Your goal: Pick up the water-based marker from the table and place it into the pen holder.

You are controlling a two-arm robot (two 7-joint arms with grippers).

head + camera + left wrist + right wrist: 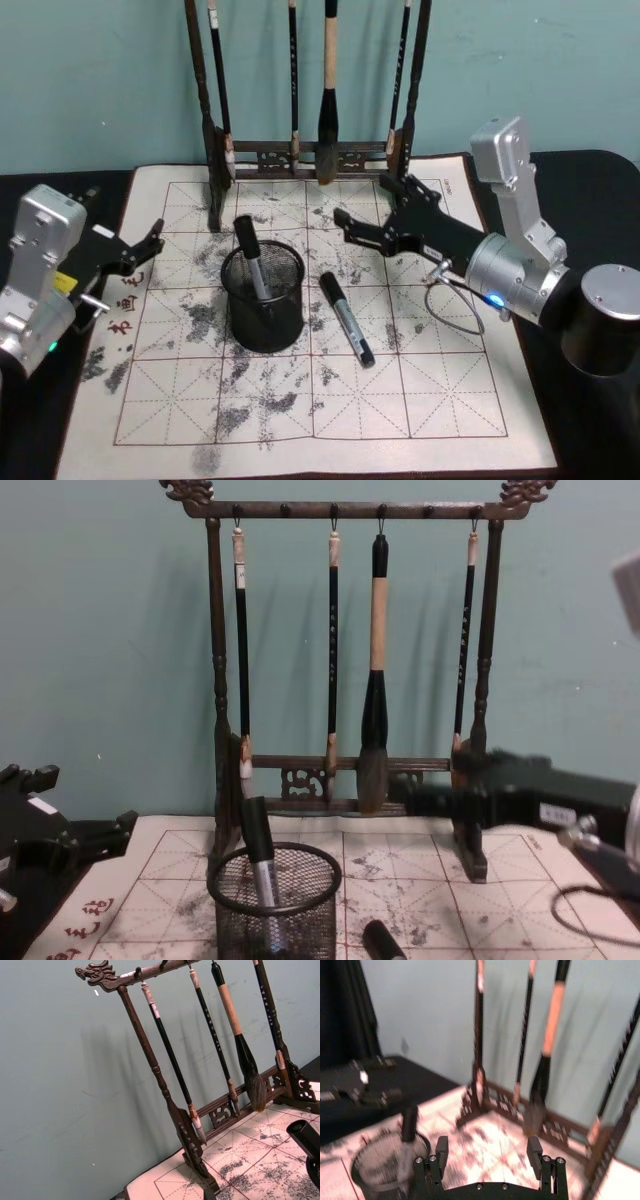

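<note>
Left gripper point(140, 255), fingers spread and empty, hovers over the mat's point(450, 400) left edge, beside red printed characters point(127, 303) too small to read. Pen holder point(263, 300) stands left of the mat's centre, with one marker point(250, 255) leaning inside it, cap up. Another marker point(346, 318) lies just right of it, its long axis running far-left to near-right, label illegible. Right gripper point(362, 203), jaws apart and empty, hangs near the mat's far edge.

Round black wire-mesh pen holder point(263, 298): black all over, patterned with fine open mesh.
Slim water-based marker point(346, 318): black, banded with grey.
Rectangular paper practice mat point(420, 400): cream, ruled with a red grid, smudged with grey-black ink.
Tall carved wooden brush rack point(300, 152): dark brown.
Flat painted wall point(100, 80): teal.
</note>
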